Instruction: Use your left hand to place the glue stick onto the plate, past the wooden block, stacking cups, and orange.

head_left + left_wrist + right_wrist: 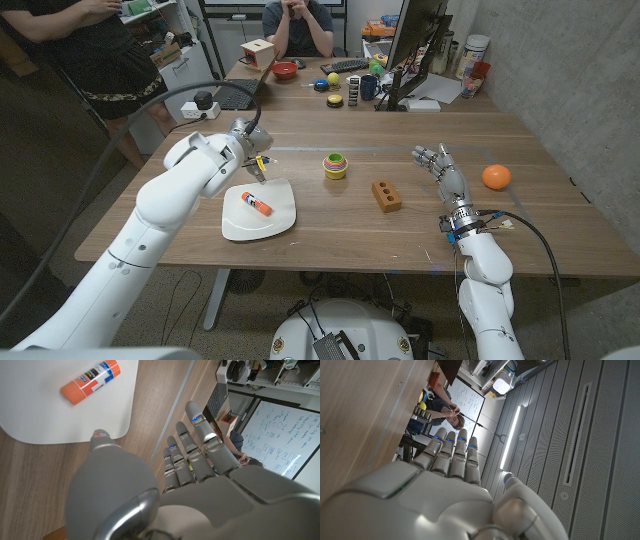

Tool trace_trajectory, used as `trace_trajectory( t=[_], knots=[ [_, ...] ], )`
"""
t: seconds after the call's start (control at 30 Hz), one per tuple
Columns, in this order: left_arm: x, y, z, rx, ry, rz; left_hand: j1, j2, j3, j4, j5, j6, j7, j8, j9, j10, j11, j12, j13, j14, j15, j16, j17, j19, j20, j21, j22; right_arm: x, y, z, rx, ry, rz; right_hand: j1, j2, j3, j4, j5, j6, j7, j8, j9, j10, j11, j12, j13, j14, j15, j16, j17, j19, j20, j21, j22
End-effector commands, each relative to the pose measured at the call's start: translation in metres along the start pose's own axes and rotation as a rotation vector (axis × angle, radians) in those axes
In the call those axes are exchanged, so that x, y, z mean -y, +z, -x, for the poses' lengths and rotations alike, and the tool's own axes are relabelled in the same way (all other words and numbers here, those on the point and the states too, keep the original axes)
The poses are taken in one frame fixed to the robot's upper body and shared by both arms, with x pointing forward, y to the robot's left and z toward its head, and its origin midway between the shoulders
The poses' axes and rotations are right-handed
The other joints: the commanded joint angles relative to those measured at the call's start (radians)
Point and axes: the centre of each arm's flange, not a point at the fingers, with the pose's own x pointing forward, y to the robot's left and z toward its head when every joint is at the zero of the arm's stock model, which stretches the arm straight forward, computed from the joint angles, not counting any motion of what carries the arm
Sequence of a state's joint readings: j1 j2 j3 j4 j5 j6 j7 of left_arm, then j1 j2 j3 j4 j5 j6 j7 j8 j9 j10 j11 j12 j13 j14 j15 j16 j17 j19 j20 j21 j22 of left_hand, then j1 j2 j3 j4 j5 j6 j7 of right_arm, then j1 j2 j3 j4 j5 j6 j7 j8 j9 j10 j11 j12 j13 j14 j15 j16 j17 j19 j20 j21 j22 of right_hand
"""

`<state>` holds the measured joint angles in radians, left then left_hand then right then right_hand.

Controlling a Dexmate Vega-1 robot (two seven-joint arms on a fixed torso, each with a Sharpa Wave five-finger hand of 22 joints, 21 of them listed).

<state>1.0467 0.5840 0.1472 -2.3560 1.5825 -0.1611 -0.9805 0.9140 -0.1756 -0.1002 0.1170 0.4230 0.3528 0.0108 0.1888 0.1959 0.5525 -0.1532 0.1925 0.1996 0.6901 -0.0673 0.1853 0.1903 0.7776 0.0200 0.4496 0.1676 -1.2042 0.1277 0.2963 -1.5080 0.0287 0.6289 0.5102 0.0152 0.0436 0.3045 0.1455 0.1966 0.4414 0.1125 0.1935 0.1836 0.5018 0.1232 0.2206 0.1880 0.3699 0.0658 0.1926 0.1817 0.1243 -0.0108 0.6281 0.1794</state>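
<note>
The glue stick [257, 206], orange and white with a blue band, lies on the white square plate [281, 220]. In the left wrist view the glue stick [90, 381] rests on the plate [50, 420], apart from my fingers. My left hand [249, 147] hovers just past the plate's far edge, holding nothing, fingers apart. The stacking cups [335, 165], the wooden block [387, 194] and the orange [496, 177] sit in a row to the plate's right. My right hand [440, 165] stands between block and orange, fingers straight and empty.
A second table behind holds a red bowl [285, 70], a keyboard [349, 65], a monitor [412, 45] and small items. One person sits behind it; another stands at the far left. A black cable [150, 105] arcs over my left arm.
</note>
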Motion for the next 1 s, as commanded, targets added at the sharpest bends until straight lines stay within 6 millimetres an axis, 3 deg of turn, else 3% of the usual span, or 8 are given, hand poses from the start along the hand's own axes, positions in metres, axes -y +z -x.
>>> trace_trajectory(
  t=[0.03,0.2,0.37,0.73,1.0],
  knots=[
    [-0.013,-0.004,0.009,-0.023,0.054,-0.009,-0.019,0.004,-0.025,0.004,0.006,0.006,-0.006,0.008,0.002,0.001,-0.005,0.006,0.002,0.0,-0.149,0.009,0.001,-0.048,0.022,-0.031,0.001,0.004,-0.003,-0.003,-0.003,-0.001,-0.002,0.004,-0.005,-0.004,-0.002,0.005,0.002,0.006,0.001,0.005,0.01,0.0,0.004,0.005,0.011,-0.002,-0.001,-0.001,0.011,0.003,-0.004,0.001],
    [-0.018,-0.002,0.012,-0.043,0.079,-0.051,-0.023,0.012,-0.05,0.004,0.01,-0.005,-0.014,0.005,0.001,-0.018,-0.008,0.001,0.002,-0.031,-0.148,0.003,-0.001,-0.102,0.067,-0.072,0.003,0.004,-0.006,-0.004,-0.002,0.003,-0.014,0.004,-0.005,-0.005,-0.002,0.005,0.002,0.007,0.001,0.005,0.01,0.001,0.004,0.005,0.012,-0.001,-0.001,-0.001,0.012,0.003,-0.005,0.001],
    [-0.024,-0.005,0.017,-0.046,0.092,-0.037,-0.02,0.021,-0.07,0.003,0.016,-0.034,-0.02,-0.001,0.001,-0.041,-0.011,-0.003,0.002,-0.077,-0.139,-0.003,0.0,-0.141,0.095,-0.107,0.004,0.006,-0.006,-0.005,0.0,-0.001,-0.009,0.004,-0.005,-0.006,-0.002,0.005,0.002,0.008,0.001,0.005,0.01,0.001,0.004,0.005,0.012,-0.001,-0.001,-0.001,0.012,0.002,-0.007,0.001],
    [-0.035,-0.012,0.028,-0.076,0.129,-0.027,-0.019,0.03,-0.093,0.003,0.021,-0.062,-0.031,-0.003,0.0,-0.082,0.002,-0.009,0.002,-0.13,-0.129,-0.005,0.002,-0.166,0.099,-0.136,0.006,0.008,-0.006,-0.007,0.004,0.001,-0.013,0.005,-0.005,-0.008,-0.002,0.005,0.003,0.008,0.001,0.005,0.01,0.0,0.003,0.005,0.012,-0.001,-0.001,-0.001,0.012,0.001,-0.009,0.001],
    [-0.036,-0.017,0.031,-0.086,0.136,-0.016,-0.016,0.034,-0.114,0.001,0.025,-0.12,-0.018,-0.011,0.0,-0.135,0.024,-0.014,0.003,-0.18,-0.116,-0.006,0.003,-0.163,0.102,-0.153,0.007,0.008,-0.007,-0.01,0.005,0.006,-0.012,0.005,-0.005,-0.009,-0.002,0.005,0.004,0.008,0.001,0.005,0.01,0.001,0.004,0.005,0.012,-0.001,-0.001,-0.001,0.013,0.0,-0.011,0.001]
  ],
)
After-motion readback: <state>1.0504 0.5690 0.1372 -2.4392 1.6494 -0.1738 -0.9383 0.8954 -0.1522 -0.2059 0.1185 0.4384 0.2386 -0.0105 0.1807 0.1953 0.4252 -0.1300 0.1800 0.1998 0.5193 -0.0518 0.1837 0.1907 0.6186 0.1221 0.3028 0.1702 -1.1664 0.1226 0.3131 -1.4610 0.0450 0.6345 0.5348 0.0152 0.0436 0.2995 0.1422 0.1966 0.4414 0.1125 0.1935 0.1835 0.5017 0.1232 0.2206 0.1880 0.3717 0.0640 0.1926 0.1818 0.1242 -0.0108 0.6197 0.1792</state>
